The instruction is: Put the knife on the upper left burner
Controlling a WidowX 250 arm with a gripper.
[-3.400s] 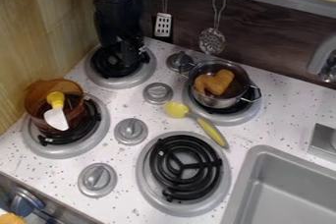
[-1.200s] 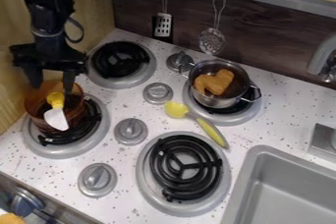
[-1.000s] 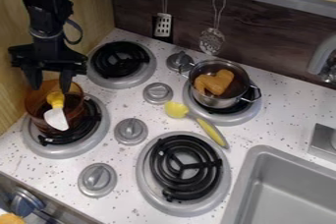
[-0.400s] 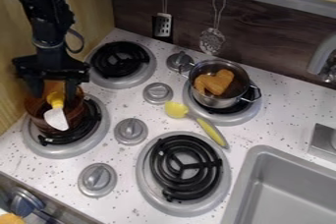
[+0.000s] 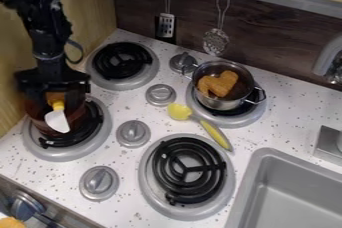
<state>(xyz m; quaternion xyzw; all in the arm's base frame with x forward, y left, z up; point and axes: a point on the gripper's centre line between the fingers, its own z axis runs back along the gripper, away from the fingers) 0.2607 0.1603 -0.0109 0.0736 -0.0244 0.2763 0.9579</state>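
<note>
Here's the knife (image 5: 57, 120), lying in the amber pot (image 5: 40, 124) on the lower left burner (image 5: 71, 153), by the left edge of the bench (image 5: 123, 105)! Just above it, my tool (image 5: 54, 98) is spread, astride the yellow handle, nothing pinched. The approach looks nearly done. Grasp, lift, carry and release all remain, with the upper left burner (image 5: 121, 60) waiting near the bench's back left corner!

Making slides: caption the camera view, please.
Claw at the amber pot and white-and-yellow knife on the lower left burner.
</note>
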